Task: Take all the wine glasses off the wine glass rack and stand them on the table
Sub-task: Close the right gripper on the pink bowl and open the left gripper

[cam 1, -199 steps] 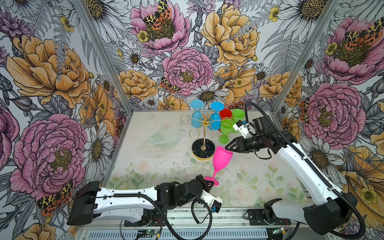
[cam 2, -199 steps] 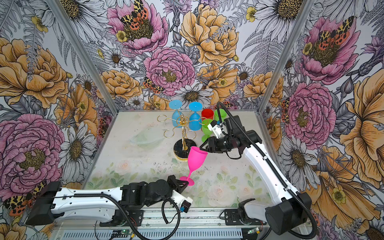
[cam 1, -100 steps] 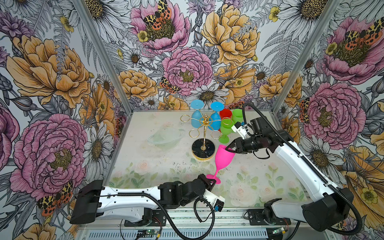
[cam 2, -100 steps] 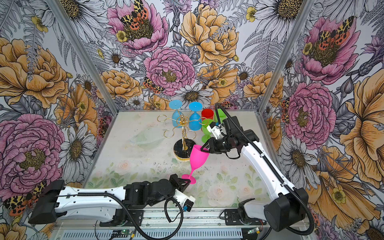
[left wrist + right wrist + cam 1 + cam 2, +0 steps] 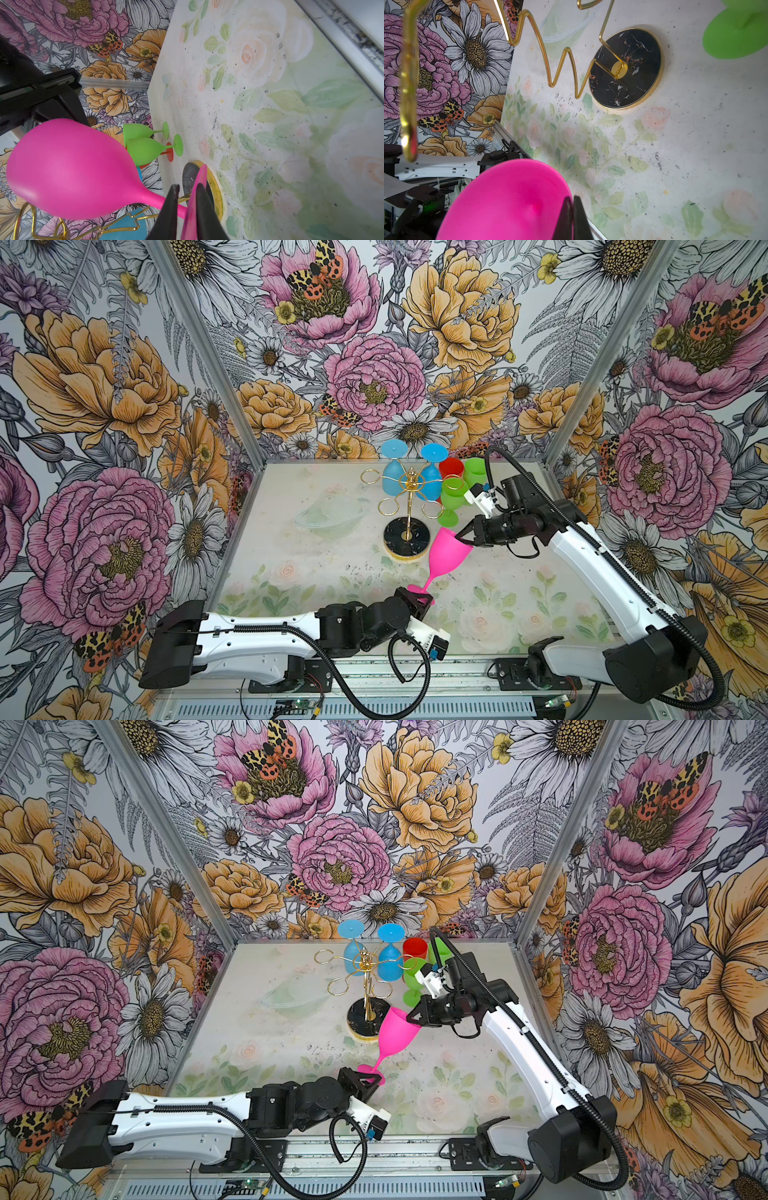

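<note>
One pink wine glass (image 5: 446, 558) off rack (image 5: 399, 545): right hand (image 5: 459, 538) pinches rim, left hand (image 5: 417, 599) slightly spread around foot.

A green wine glass (image 5: 454, 493) stands upright at the back of the pale, flower-printed surface (image 5: 291, 564). Another green one (image 5: 476, 470) and a red one (image 5: 451, 467) stand just behind. Floral wallpaper (image 5: 374, 377) surrounds everything.

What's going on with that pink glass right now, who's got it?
The pink wine glass is off the rack and tilted in front of it, between the two arms. The right claw is shut on its rim. The left claw sits around its foot, jaws slightly parted with a gap on one side. Two blue glasses hang on the rack.
</note>
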Action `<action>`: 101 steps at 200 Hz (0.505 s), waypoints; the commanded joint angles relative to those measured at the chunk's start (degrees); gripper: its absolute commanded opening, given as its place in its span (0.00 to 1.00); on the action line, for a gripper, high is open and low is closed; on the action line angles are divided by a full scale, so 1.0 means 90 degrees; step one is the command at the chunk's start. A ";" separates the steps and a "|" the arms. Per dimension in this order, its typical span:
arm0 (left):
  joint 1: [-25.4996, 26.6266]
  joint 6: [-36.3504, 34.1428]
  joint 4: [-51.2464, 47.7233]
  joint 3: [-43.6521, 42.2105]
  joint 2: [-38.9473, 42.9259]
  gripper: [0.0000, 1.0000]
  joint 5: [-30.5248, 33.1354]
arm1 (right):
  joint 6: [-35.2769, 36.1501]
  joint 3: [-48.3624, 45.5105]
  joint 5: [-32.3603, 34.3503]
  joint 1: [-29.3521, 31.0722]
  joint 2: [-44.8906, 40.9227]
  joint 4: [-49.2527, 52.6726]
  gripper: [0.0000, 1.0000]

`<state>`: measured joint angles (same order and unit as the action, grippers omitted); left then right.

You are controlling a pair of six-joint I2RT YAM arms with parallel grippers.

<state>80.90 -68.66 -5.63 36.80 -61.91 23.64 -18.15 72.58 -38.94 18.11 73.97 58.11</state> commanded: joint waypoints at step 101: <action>-0.0027 0.2495 0.0242 -0.0075 0.0760 0.80 0.0444 | 0.0222 0.0342 0.2511 0.0040 -0.0280 -0.0021 0.00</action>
<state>80.88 -56.29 -4.40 36.10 -57.08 25.56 -17.80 73.08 -25.30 18.11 72.86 58.11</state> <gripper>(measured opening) 0.756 0.048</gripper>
